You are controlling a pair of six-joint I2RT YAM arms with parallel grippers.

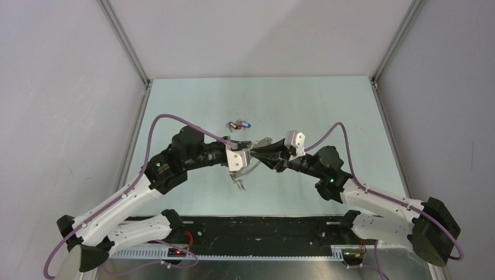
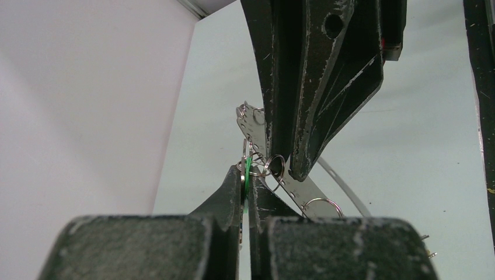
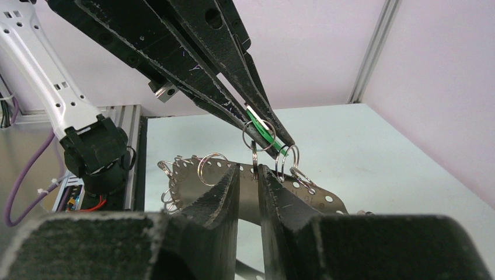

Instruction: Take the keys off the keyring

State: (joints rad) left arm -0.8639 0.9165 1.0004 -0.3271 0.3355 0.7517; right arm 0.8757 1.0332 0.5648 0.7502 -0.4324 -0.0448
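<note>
My left gripper (image 1: 246,156) is shut on a green-headed key (image 2: 247,169) and holds it above the table. Small silvery rings link that key to the keyring (image 2: 303,189), a dull metal band with holes that hangs below; the band also shows in the right wrist view (image 3: 318,195). My right gripper (image 1: 257,156) meets the left one tip to tip. Its jaws stand a narrow gap apart around one small ring (image 3: 255,157), just in front of the band. More keys (image 1: 239,185) dangle under the hoop.
A loose cluster of keys with blue, red and black heads (image 1: 238,125) lies on the pale green table behind the grippers. Grey walls and metal posts bound the table at the back and sides. A black rail runs along the near edge.
</note>
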